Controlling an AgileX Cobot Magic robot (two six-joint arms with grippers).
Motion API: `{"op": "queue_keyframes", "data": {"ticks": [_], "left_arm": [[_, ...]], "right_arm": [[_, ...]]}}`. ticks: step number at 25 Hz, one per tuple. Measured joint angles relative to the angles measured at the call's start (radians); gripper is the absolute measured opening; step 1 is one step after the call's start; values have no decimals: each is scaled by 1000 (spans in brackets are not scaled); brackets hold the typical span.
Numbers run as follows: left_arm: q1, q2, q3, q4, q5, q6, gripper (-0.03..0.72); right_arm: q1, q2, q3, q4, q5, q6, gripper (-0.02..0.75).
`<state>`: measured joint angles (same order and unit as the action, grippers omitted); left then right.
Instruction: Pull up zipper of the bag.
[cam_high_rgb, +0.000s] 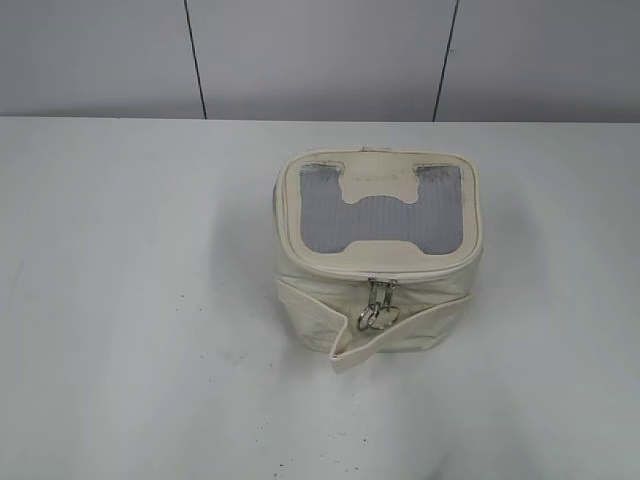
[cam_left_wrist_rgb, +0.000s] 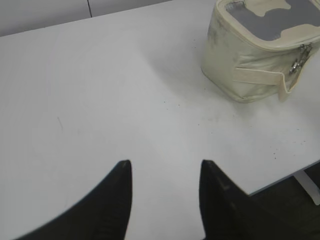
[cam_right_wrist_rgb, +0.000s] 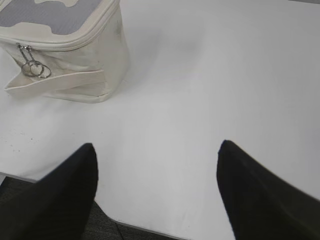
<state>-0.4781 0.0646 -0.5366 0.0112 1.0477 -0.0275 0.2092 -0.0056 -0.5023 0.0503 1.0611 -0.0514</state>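
The cream-white boxy bag (cam_high_rgb: 330, 300) stands on the white table, lid up with a grey ribbed panel and cream H patch. The zipper track (cam_high_rgb: 330, 271) runs round the lid rim; its silver ring pulls (cam_high_rgb: 376, 312) hang at the front middle, over the wide cream strap (cam_high_rgb: 390, 335). The bag also shows in the left wrist view (cam_left_wrist_rgb: 240, 75) at top right and in the right wrist view (cam_right_wrist_rgb: 75, 60) at top left, with the pulls (cam_right_wrist_rgb: 34, 67) visible. My left gripper (cam_left_wrist_rgb: 165, 167) is open and empty over bare table. My right gripper (cam_right_wrist_rgb: 156, 150) is open and empty, wide apart.
The white table (cam_high_rgb: 120, 300) spreads round the bag. Its front edge shows in the right wrist view (cam_right_wrist_rgb: 140, 227) and in the left wrist view (cam_left_wrist_rgb: 285, 175), with dark floor beyond. A grey panelled wall (cam_high_rgb: 320, 55) stands behind the table.
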Motion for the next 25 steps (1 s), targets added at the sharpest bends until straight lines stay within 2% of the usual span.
{"op": "queue_keyframes", "data": {"ticks": [8, 10, 11, 20, 23, 25], "left_arm": [[1, 0, 0, -2, 0, 0, 344], [24, 0, 0, -2, 0, 0, 344], [43, 0, 0, -2, 0, 0, 344], [357, 0, 0, -2, 0, 0, 328], [395, -4, 0, -2, 0, 0, 314], [399, -24, 0, -2, 0, 0, 309]], "right_arm": [[0, 0, 0, 0, 0, 0, 574], [0, 0, 0, 0, 0, 0, 574], [0, 0, 0, 0, 0, 0, 574], [0, 0, 0, 0, 0, 0, 574], [-5, 0, 0, 1, -1, 0, 574], [-43, 0, 0, 2, -1, 0, 574]]}}
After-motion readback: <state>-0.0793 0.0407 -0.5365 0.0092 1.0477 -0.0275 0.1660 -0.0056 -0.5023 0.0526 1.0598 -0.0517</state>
